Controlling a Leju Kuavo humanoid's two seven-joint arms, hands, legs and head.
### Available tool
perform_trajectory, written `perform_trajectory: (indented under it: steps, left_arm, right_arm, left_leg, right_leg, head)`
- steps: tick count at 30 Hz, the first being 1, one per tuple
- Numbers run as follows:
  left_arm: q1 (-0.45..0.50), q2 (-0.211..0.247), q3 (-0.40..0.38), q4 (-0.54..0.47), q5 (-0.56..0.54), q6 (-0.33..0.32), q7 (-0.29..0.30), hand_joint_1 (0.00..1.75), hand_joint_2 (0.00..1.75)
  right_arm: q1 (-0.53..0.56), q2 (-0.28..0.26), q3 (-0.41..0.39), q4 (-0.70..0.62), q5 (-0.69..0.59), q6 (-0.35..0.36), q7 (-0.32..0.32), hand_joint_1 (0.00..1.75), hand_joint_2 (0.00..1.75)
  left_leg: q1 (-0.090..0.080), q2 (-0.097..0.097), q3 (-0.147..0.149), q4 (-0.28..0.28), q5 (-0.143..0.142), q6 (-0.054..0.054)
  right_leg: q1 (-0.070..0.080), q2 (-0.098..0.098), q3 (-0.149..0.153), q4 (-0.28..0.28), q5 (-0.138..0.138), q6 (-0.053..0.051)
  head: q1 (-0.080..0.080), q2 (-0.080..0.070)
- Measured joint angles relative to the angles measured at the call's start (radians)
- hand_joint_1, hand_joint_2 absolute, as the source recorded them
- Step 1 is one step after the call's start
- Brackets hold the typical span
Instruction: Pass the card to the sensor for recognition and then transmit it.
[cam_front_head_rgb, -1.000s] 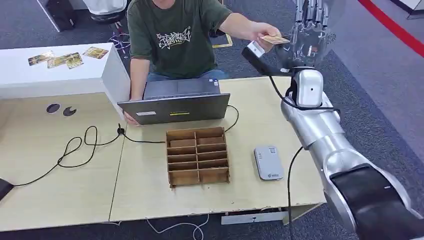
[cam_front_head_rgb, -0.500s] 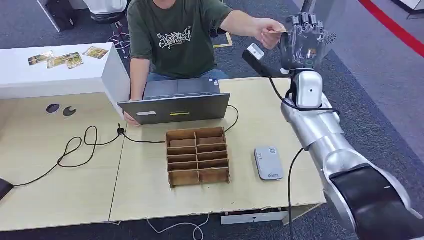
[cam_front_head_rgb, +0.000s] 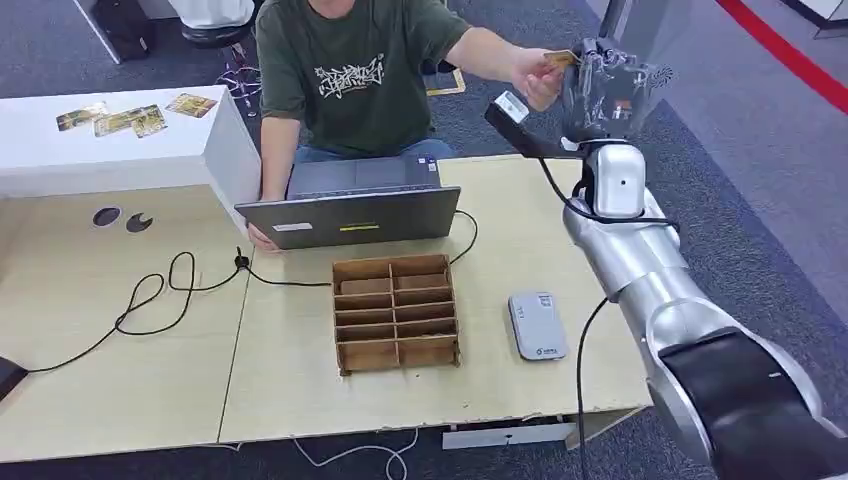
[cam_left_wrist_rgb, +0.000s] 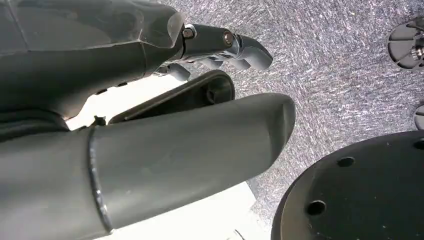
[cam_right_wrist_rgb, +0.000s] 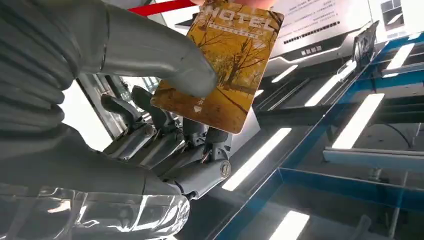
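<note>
Reaching across the far corner of the pale wooden table (cam_front_head_rgb: 300, 400), a seated person in a dark green printed T-shirt (cam_front_head_rgb: 350, 70) offers a yellow hotel key card printed with autumn trees (cam_right_wrist_rgb: 222, 65) to the robot's raised right hand (cam_front_head_rgb: 603, 90). From the right wrist camera, the thick grey thumb (cam_right_wrist_rgb: 150, 55) presses on the card's face while the darker fingers (cam_right_wrist_rgb: 165, 142) curl behind it; the person's fingertips pinch the card's opposite edge, so both grip it at once. From the head camera the card (cam_front_head_rgb: 560, 58) sits high above the table's right end, between the person's hand (cam_front_head_rgb: 535, 75) and the robot's hand.

On the table, a grey rectangular card sensor (cam_front_head_rgb: 537, 325) lies flat just right of a brown wooden compartment rack (cam_front_head_rgb: 395, 312). A grey open laptop (cam_front_head_rgb: 350, 215) stands behind the rack, with a black cable (cam_front_head_rgb: 150, 300) looping away to its left. More printed cards (cam_front_head_rgb: 135, 117) lie on a white cabinet (cam_front_head_rgb: 120, 160) at far left.

The robot's left hand (cam_left_wrist_rgb: 150, 125) hangs over grey carpet, its fingers partly curled around nothing.
</note>
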Motion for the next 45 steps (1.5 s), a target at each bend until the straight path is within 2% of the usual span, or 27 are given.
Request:
perform_trajectory:
  steps: [5, 8, 13, 16, 23, 25, 29, 32, 36, 39, 45]
  left_arm:
    - [0.000, 0.000, 0.000, 0.000, 0.000, 0.000, 0.000, 0.00, 0.00]
    - [0.000, 0.000, 0.000, 0.000, 0.001, 0.000, 0.000, 0.00, 0.00]
    - [0.000, 0.000, 0.000, 0.000, 0.010, 0.006, 0.003, 0.00, 0.00]
    - [0.001, 0.000, 0.000, 0.000, 0.016, 0.009, 0.003, 0.00, 0.00]
    - [0.005, 0.000, 0.000, 0.000, 0.033, 0.004, 0.002, 0.00, 0.00]
    - [0.007, 0.000, 0.000, 0.000, 0.038, 0.002, 0.001, 0.00, 0.00]
    - [0.014, 0.000, 0.000, 0.000, 0.050, -0.006, 0.002, 0.00, 0.00]
    - [0.016, 0.000, 0.000, 0.000, 0.055, -0.009, 0.002, 0.00, 0.00]
    - [0.018, 0.000, 0.000, 0.000, 0.056, -0.011, 0.002, 0.00, 0.00]
    - [0.018, 0.000, 0.000, 0.000, 0.058, -0.015, 0.002, 0.00, 0.00]
    - [0.020, 0.000, 0.001, 0.000, 0.067, -0.021, 0.002, 0.00, 0.00]
  right_arm:
    - [0.001, 0.001, -0.004, 0.005, -0.007, 0.000, 0.000, 1.75, 1.75]
    - [0.005, 0.003, -0.027, 0.006, -0.053, 0.000, -0.022, 1.75, 1.75]
    - [0.003, 0.031, -0.123, 0.051, -0.288, 0.004, -0.108, 1.75, 1.75]
    - [-0.001, 0.050, -0.176, 0.076, -0.372, 0.024, -0.137, 1.75, 1.75]
    - [-0.018, 0.098, -0.279, 0.096, -0.642, 0.211, -0.209, 1.75, 1.75]
    - [-0.023, 0.109, -0.301, 0.099, -0.702, 0.263, -0.206, 1.75, 1.75]
    - [-0.058, 0.132, -0.354, 0.127, -0.861, 0.435, -0.165, 1.75, 1.75]
    - [-0.084, 0.137, -0.384, 0.157, -0.934, 0.525, -0.143, 1.75, 1.75]
    - [-0.106, 0.140, -0.406, 0.186, -0.965, 0.555, -0.136, 1.75, 1.75]
    - [-0.117, 0.141, -0.425, 0.201, -1.009, 0.611, -0.133, 1.75, 1.75]
    - [-0.119, 0.130, -0.444, 0.219, -1.090, 0.667, -0.163, 1.75, 1.75]
  left_leg:
    - [0.000, 0.000, 0.000, 0.000, 0.000, 0.000]
    - [0.000, 0.000, 0.000, 0.000, 0.000, 0.000]
    - [0.000, 0.000, 0.000, 0.000, 0.000, 0.000]
    - [0.000, 0.000, 0.000, 0.000, 0.000, 0.000]
    - [0.000, 0.000, 0.000, 0.000, 0.000, 0.000]
    - [0.000, 0.000, 0.000, 0.000, 0.000, 0.000]
    - [0.000, 0.000, 0.000, 0.000, 0.000, 0.000]
    - [0.000, 0.000, 0.000, 0.000, 0.000, 0.000]
    - [0.000, -0.001, 0.000, 0.000, 0.000, 0.000]
    - [0.000, -0.001, 0.000, 0.000, 0.000, 0.000]
    - [0.000, -0.001, 0.000, 0.000, 0.000, 0.000]
  right_leg:
    - [0.000, 0.000, 0.000, 0.000, 0.000, 0.000]
    - [0.000, 0.000, 0.000, 0.000, 0.000, 0.000]
    - [0.000, 0.000, 0.000, 0.000, 0.000, 0.000]
    - [0.000, 0.000, 0.000, 0.000, 0.000, 0.000]
    - [0.000, 0.000, 0.000, 0.000, 0.000, 0.000]
    - [0.000, 0.000, 0.000, 0.000, 0.000, 0.000]
    - [0.000, 0.000, 0.000, 0.000, 0.000, 0.000]
    - [0.000, 0.000, 0.000, 0.000, 0.000, 0.000]
    - [0.000, -0.001, 0.000, 0.000, 0.000, 0.000]
    - [0.000, -0.001, 0.000, 0.000, 0.000, 0.000]
    - [0.000, -0.001, 0.000, 0.000, 0.000, 0.000]
  head:
    - [0.000, 0.000]
    - [0.000, 0.000]
    - [0.000, 0.000]
    - [0.000, 0.000]
    - [0.000, 0.000]
    - [0.000, 0.000]
    - [0.000, 0.000]
    - [0.000, 0.000]
    - [0.000, 0.000]
    - [0.000, 0.000]
    - [0.000, 0.000]
